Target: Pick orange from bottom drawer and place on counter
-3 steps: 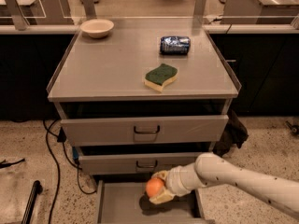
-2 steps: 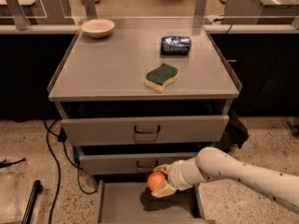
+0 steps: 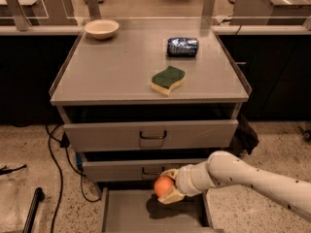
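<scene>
Up above the gripper spreads the counter, wide and grey, carrying a green sponge far overhead. Directly beneath the gripper, the bottom drawer stands pulled open. The gripper hangs just in front of the middle drawer front, fingers clamped above and below the orange. The orange is in its grasp, held over the drawer floor.
</scene>
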Robot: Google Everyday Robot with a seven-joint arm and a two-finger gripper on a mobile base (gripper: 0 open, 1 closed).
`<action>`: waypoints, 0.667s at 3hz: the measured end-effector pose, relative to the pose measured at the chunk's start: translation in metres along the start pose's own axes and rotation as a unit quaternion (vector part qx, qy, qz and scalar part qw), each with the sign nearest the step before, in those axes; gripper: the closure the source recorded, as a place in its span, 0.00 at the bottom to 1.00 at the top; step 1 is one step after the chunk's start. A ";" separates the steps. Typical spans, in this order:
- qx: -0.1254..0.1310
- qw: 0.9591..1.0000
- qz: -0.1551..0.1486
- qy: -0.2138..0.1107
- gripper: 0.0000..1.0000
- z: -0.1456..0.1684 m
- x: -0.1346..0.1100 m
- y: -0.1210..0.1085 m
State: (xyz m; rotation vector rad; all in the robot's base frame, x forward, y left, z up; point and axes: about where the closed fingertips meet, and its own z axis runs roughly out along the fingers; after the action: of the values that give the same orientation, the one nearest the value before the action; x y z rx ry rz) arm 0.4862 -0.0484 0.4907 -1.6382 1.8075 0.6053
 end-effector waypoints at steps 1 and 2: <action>0.007 1.000 -0.010 -0.009 1.00 -0.036 -0.030 -0.003; 0.022 0.999 -0.028 -0.009 1.00 -0.092 -0.079 -0.004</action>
State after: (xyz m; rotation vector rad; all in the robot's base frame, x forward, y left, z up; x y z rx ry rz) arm 0.4809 -0.0572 0.6117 -1.6446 1.7436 0.5502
